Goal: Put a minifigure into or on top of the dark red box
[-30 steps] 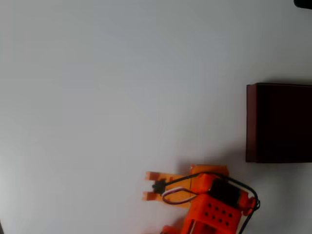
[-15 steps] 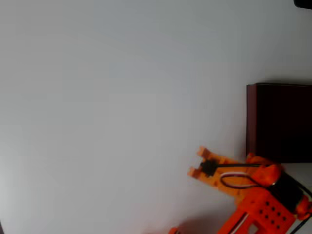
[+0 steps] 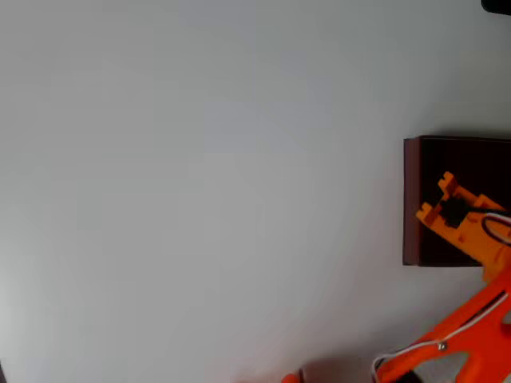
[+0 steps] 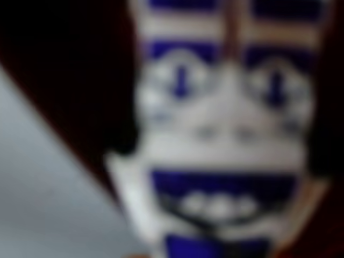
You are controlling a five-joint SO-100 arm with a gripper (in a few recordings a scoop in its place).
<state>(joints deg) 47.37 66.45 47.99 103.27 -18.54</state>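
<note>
I see my gripper (image 3: 435, 197) over the dark red box (image 3: 412, 199) in the overhead view, above the left part of its opening, with the two orange fingers (image 3: 445, 180) pointing up and to the left. The fingers stand a little apart, and a small dark shape sits at their base. From this view I cannot tell whether something is between them. In the wrist view the minifigure (image 4: 226, 134) is very close to the lens, blurred, so it seems held at the gripper, but the fingers themselves I cannot make out there, and I cannot tell for sure that they clamp it.

The orange arm (image 3: 471, 319) comes in from the lower right, below the box, with a thin white cable along it. Nothing stands between the gripper and the box interior.

I count one box, one minifigure and one arm. To the left of the box, the white table (image 3: 200, 199) carries nothing more. A small dark thing (image 3: 497, 5) is at the top right corner, far above the box.

The minifigure is whitish-grey with dark blue stripes at the top and blue marks lower down. Behind it is the very dark interior of the box, and at lower left a piece of pale table.
</note>
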